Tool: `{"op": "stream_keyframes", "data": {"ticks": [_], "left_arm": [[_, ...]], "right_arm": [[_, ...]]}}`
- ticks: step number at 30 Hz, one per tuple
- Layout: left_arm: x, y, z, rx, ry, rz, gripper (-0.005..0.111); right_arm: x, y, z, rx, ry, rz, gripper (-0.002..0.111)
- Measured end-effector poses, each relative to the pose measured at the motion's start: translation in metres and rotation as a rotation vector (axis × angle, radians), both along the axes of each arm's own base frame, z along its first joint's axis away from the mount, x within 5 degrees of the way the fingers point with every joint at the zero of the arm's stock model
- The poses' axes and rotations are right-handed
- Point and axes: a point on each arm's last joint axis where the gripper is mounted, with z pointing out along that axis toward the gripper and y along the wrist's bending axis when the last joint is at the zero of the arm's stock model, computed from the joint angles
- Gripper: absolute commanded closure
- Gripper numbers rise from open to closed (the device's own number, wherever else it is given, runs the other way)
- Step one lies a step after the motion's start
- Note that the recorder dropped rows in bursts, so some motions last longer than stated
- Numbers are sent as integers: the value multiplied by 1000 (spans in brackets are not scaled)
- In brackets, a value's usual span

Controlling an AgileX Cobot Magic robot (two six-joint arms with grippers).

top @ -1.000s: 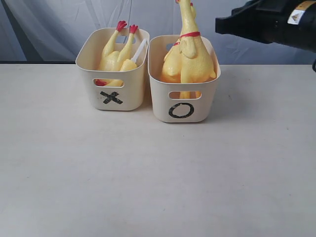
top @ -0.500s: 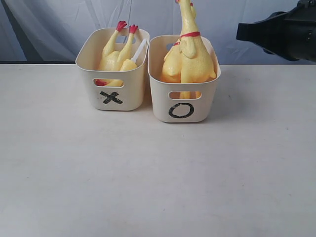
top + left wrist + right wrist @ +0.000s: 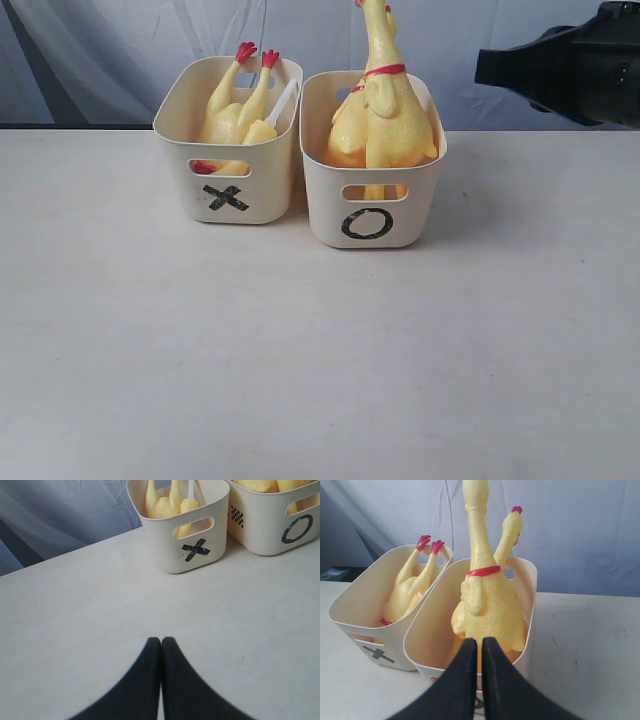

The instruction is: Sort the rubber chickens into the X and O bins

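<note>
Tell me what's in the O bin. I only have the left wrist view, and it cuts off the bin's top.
Observer: A whole chicken stands upright in the O bin, its neck rising well above the rim.
Operator: Just one in there?
Observer: No. The right wrist view shows a second chicken behind it, head up, with a red comb.
Operator: Where's the right pincer?
Observer: The right pincer is shut and holds nothing. In the exterior view it is raised, off to the right of the bins.
</note>
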Motion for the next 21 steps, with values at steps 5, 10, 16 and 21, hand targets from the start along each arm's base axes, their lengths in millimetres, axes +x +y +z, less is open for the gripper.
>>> {"op": "stream_keyframes", "data": {"ticks": [5, 10, 16, 21], "left_arm": [[0, 0, 0, 0, 0, 0, 106], [0, 1, 0, -1, -2, 18, 106], [-6, 9, 3, -12, -42, 121, 106], [-13, 14, 5, -21, -85, 204, 106]], "right_arm": [[-3, -1, 4, 4, -10, 0, 104], [-16, -6, 21, 27, -72, 1, 104], [-42, -20, 49, 69, -188, -18, 104], [-65, -45, 72, 95, -299, -104, 104]]}}
